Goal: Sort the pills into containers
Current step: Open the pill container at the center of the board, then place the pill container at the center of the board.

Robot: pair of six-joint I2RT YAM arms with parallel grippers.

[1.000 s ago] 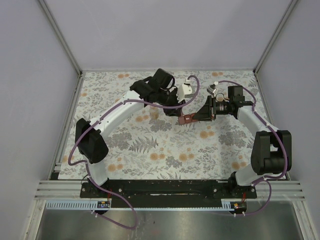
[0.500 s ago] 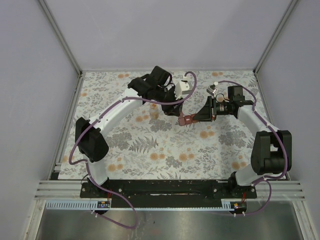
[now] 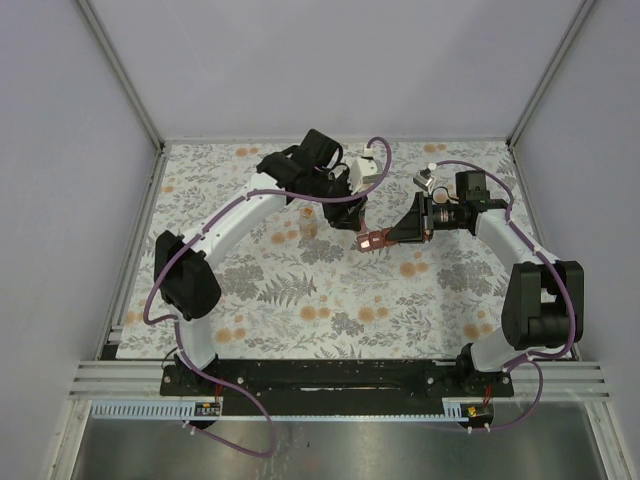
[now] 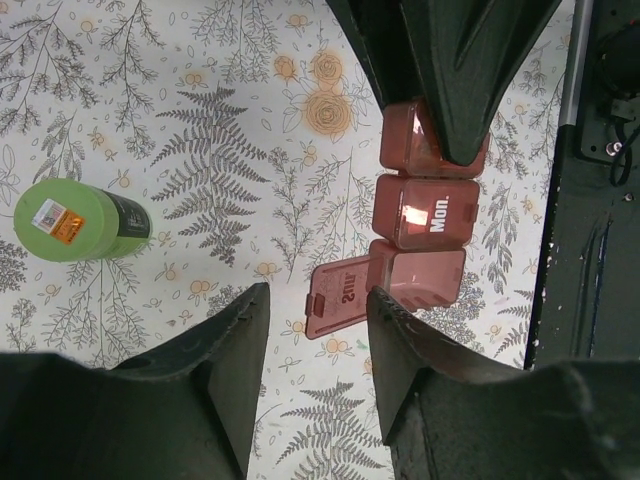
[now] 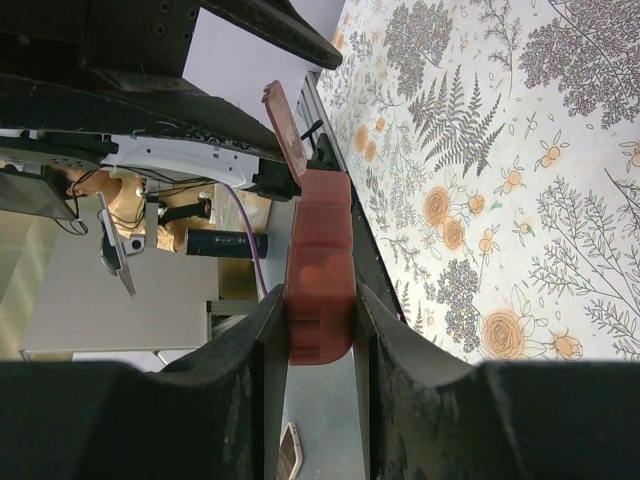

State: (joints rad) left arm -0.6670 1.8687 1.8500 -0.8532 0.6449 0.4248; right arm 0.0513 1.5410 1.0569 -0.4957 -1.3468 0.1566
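The dark-red pill box point(image 4: 427, 212) is held off the flowered cloth, with my right gripper point(image 5: 318, 300) shut on one end of it point(image 5: 320, 262). Its end compartment point(image 4: 425, 281) marked "Sun" stands open, the lid point(image 4: 340, 300) swung out flat. In the top view the box point(image 3: 374, 240) sits between both arms. My left gripper point(image 4: 318, 298) is open with nothing between its fingers, just above the open lid. A bright green bottle point(image 4: 80, 220) lies on the cloth off to one side. No pills show in any view.
A small pale object point(image 3: 305, 232), perhaps the smaller bottle, stands on the cloth under the left forearm. The grey walls and metal frame point(image 3: 135, 250) bound the cloth on three sides. The right arm's black body point(image 4: 590, 200) fills one edge of the left wrist view.
My left gripper's jaws have widened and its wrist has barely moved. The right gripper and the pill box have stayed where they were.
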